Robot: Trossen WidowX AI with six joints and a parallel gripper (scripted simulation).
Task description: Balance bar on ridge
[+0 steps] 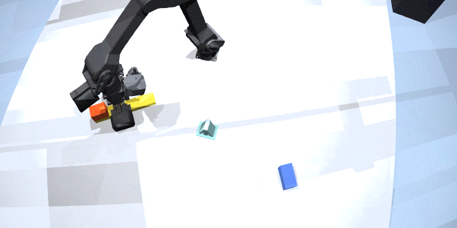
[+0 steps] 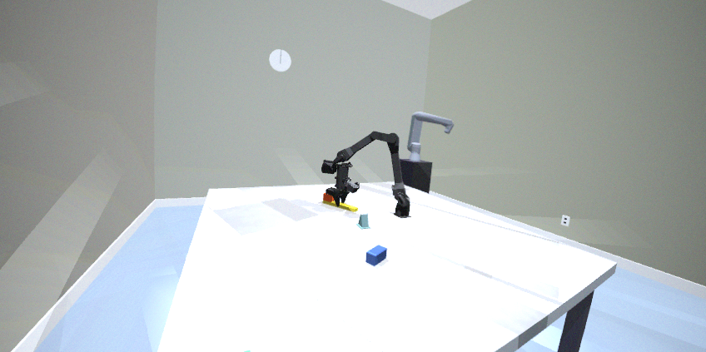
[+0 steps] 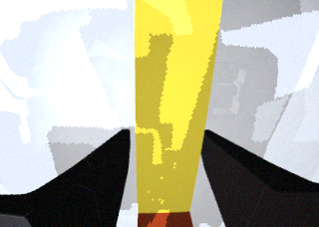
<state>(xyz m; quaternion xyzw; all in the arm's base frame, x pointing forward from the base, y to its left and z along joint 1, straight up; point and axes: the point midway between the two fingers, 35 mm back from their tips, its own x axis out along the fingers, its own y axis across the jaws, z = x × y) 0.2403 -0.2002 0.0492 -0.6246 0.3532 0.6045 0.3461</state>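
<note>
Grabbing step now. Gripper partly open around yellow bar, holding nothing. Next: squeeze snug near red block, lift, carry to ridge.

From where I stand, the bar lies on the table, an end block on its left end. The ridge stands before it, to the right (apart from it); the loose block lies nearer me. The arm's base is behind the ridge, rightward.
</note>
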